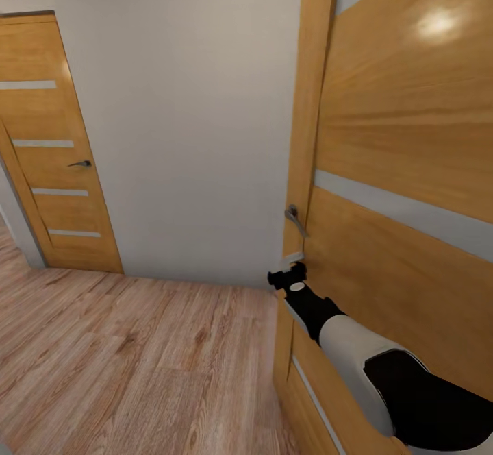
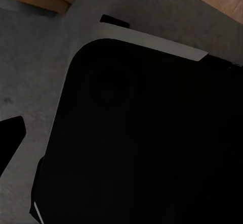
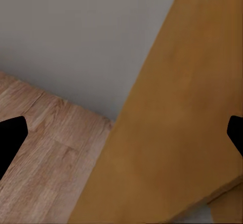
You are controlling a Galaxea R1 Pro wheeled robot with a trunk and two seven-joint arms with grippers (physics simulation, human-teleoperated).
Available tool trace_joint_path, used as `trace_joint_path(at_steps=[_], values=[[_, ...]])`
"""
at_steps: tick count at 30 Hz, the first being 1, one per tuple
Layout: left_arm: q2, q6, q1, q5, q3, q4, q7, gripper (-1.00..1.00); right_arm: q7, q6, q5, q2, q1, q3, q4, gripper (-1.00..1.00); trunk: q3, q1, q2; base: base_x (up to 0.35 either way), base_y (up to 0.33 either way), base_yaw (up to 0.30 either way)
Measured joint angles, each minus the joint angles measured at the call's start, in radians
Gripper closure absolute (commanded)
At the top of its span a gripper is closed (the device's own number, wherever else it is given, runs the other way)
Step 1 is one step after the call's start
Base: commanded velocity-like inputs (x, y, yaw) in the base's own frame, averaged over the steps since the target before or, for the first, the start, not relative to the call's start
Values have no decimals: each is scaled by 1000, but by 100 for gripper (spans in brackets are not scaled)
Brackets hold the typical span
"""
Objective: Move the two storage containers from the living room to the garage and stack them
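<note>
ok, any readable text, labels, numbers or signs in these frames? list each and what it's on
None. No words, labels, brands, numbers or signs can be read in any view.
The near wooden door carries pale horizontal strips and a metal handle, with no lettering.
The far wooden door, the grey wall and the wood-plank floor are unmarked.
The right gripper and its arm show no markings.

Near door (image 1: 404,133): I see honey-toned wood grain, smooth and glossy, with a bright glare spot; pale matt inlay strips.
Its handle (image 1: 294,218): brushed grey metal.
Far door (image 1: 51,146): same wood with pale strips, dark metal lever.
Wall (image 1: 185,112): plain, matt, off-white.
Floor (image 1: 123,359): light wood planks, visible grain, low sheen.
Right arm (image 1: 356,352): smooth white and black plastic shells.
</note>
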Motion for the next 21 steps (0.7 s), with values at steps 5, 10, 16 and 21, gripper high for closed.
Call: trace_joint_path(at_steps=[5,10,16,21], values=[[0,0,0,0,0,0,0,-100,-6,3,2,-60,0,-12,1,-100,0,0,0,0,0,0],[0,0,0,0,0,0,0,-100,-4,1,-4,-113,0,-7,0,-100,0,0,0,0,0,0],[0,0,0,0,0,0,0,-100,-18,-5,-6,-182,0,-10,0,-100,0,0,0,0,0,0],[0,0,0,0,0,0,0,-100,-22,-8,-4,-211,0,-13,0,-100,0,0,0,0,0,0]])
